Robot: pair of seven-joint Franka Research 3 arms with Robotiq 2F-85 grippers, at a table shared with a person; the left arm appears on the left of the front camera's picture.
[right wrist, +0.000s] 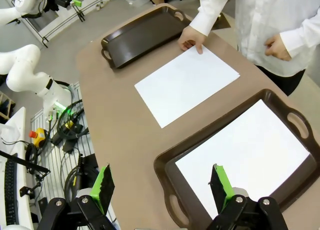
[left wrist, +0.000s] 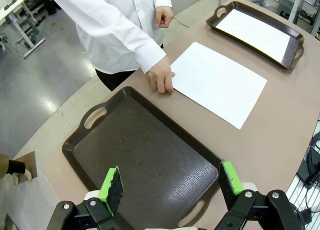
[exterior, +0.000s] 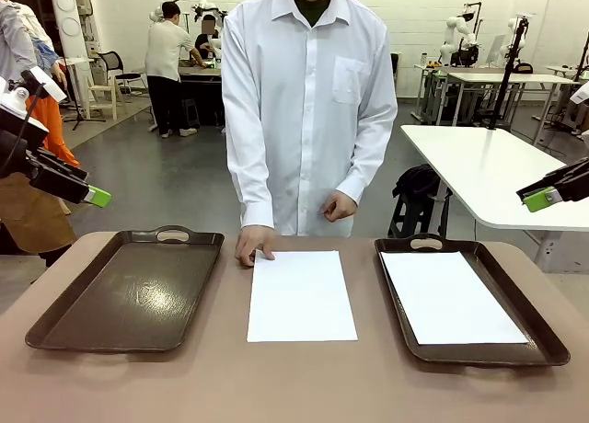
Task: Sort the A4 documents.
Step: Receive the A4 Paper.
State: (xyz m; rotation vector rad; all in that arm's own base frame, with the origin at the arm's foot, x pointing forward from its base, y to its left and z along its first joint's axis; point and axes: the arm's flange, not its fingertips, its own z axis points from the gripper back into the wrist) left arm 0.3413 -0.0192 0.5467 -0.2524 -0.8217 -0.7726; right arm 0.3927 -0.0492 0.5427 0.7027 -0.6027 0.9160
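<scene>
On the table (exterior: 184,386) beside the left tray (exterior: 129,290), one A4 sheet (exterior: 301,296) is left unsorted under a person's hand (exterior: 254,245), a second sheet (exterior: 451,297) is already laid in the right tray (exterior: 550,349), and left gripper (left wrist: 171,176) and right gripper (right wrist: 161,174) are held open.

A4 sheet (exterior: 301,294) on table (exterior: 294,386) between left tray (exterior: 129,290) and right tray (exterior: 525,303); second sheet (exterior: 451,297) in latter; person's hand (exterior: 253,244) on first's far corner.

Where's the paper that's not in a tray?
Front view: the loose sheet lies between the left tray and the right tray, a person's hand at its far corner.
</scene>
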